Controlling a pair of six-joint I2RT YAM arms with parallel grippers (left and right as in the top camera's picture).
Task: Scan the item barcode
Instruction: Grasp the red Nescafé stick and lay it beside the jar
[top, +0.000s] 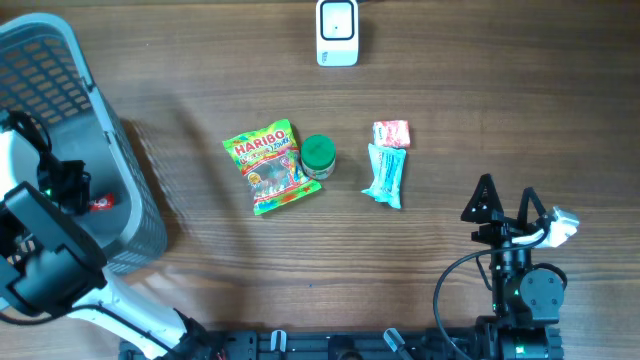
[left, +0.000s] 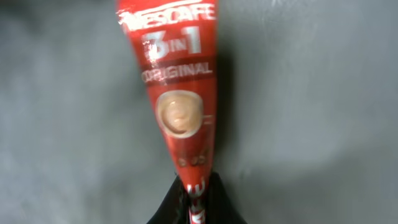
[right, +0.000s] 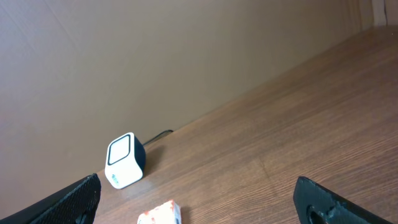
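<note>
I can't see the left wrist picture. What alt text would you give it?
A red Nescafe 3 in 1 Original sachet fills the middle, its lower end pinched in the left hand, against a blurred grey surface.

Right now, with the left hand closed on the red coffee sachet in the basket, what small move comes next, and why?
Probably a short straight lift. The left hand is shut on one end of the red Nescafe coffee sachet inside the grey plastic basket, while the white box-shaped scanner stands apart on the wooden table.
</note>
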